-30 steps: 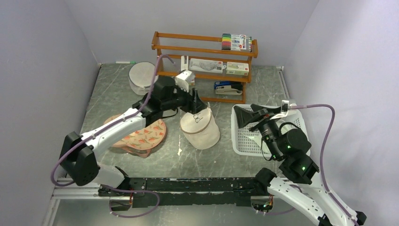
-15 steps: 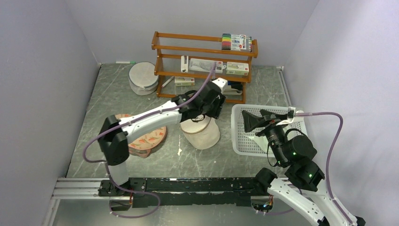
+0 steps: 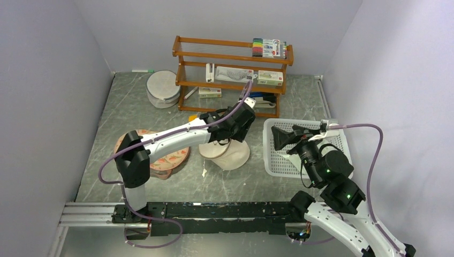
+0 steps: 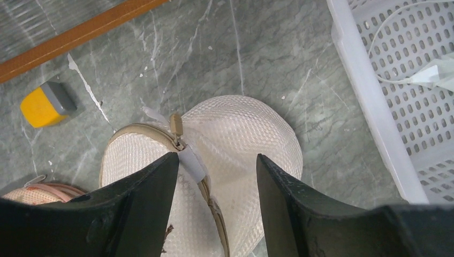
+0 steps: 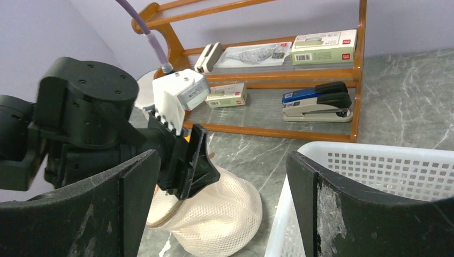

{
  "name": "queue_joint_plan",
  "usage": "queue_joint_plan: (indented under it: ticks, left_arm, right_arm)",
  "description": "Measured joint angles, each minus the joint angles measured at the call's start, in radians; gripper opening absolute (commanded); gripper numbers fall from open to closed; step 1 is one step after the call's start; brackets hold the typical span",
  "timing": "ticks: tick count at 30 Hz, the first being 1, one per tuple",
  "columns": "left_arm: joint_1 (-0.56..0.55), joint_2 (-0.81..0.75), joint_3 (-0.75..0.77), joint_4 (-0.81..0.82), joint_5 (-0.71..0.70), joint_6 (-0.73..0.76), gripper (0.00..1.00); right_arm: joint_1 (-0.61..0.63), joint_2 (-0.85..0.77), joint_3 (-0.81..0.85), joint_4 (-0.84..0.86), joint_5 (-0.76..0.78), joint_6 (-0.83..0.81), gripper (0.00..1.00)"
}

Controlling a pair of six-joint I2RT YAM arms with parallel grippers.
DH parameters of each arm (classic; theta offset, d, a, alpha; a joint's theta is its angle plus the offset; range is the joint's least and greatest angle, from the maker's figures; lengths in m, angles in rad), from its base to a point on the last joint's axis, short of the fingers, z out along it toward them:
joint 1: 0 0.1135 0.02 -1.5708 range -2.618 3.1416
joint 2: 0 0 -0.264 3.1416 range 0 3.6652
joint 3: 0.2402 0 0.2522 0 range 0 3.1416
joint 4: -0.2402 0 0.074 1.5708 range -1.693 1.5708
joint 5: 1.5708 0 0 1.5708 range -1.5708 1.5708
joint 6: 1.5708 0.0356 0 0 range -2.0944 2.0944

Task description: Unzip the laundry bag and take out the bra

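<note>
**Left jaws over the round cream-white mesh laundry bag (image 3: pixel 230 154), centre of the overhead view**

The bag lies on the grey marbled desk (image 3: pixel 134 107), between the peach carrot-print case (image 3: pixel 172 158) at centre left and the white perforated plastic basket (image 3: pixel 279 161) at centre right. In the left wrist view the left jaws stand released, the left black finger's tip just short of the tan zip pull (image 4: pixel 176 124), not pinching it. The right jaws gape wide, grasping nothing, above the basket's left part.
</note>
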Motion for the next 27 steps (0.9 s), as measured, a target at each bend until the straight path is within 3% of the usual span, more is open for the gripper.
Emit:
queue_joint_plan:
  ticks: [10,19,27]
  left_arm:
    - [-0.006,-0.148,-0.044,0.005,-0.035,0.001,0.75]
    - [-0.006,-0.089,-0.045,-0.01,-0.067,-0.003,0.67]
    - [-0.006,0.006,-0.035,-0.05,-0.095,-0.007,0.24]
  right_arm:
    - [0.0,0.028,-0.01,0.005,-0.015,0.001,0.89]
    - [0.0,0.047,-0.012,0.008,-0.026,0.002,0.89]
    - [0.0,0.05,-0.014,0.008,-0.03,0.002,0.89]
